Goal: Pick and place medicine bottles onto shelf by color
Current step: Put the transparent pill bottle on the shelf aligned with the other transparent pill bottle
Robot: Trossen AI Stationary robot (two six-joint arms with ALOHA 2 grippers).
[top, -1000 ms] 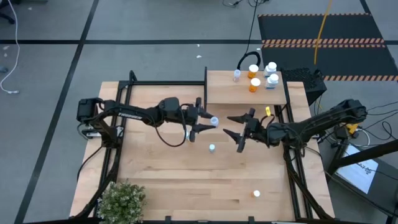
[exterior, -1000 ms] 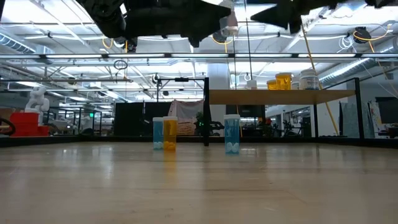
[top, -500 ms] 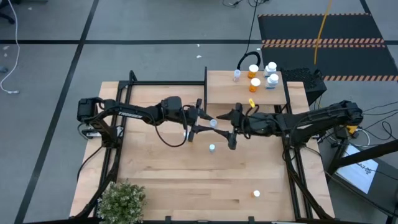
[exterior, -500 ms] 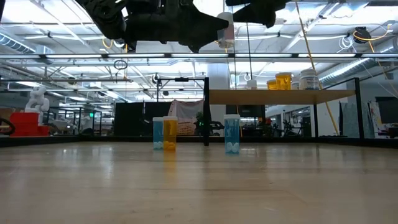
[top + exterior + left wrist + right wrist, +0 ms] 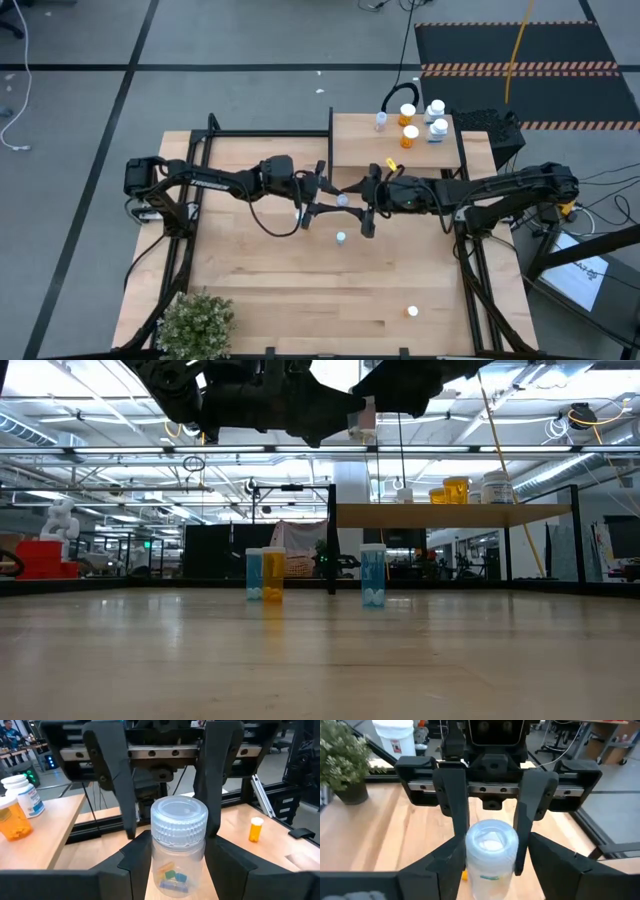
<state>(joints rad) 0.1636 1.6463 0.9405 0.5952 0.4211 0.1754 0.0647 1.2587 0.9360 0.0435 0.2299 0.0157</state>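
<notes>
A clear medicine bottle (image 5: 343,200) with a pale ribbed cap and coloured pills inside hangs in mid-air over the table's middle. My left gripper (image 5: 333,198) is shut on it. My right gripper (image 5: 357,203) faces it from the right, open. Its fingers (image 5: 114,780) stand on either side of the cap, and a gap shows beside the bottle in the right wrist view. The shelf (image 5: 350,150) stands at the far right and carries several orange and white bottles (image 5: 410,135). One pale blue bottle (image 5: 341,238) stands upright on the table below the grippers. My left gripper pinches the bottle's body (image 5: 175,872) below the cap between its two fingers. The fingers come in about level from the table's left. The bottle stands upright in the hold, cap up, lifted clear of the table.
An orange bottle (image 5: 411,311) stands near the table's front right. The low view shows a blue bottle (image 5: 254,574) and an orange one (image 5: 272,574) side by side on the table. A potted plant (image 5: 195,320) sits at the near left corner. Black frame rails run along both table sides.
My right gripper has moved toward the table's left and turned level, coming up to the held bottle until its fingers stand on either side of the cap. The bottle stays in my left gripper's hold, upright and in place.
</notes>
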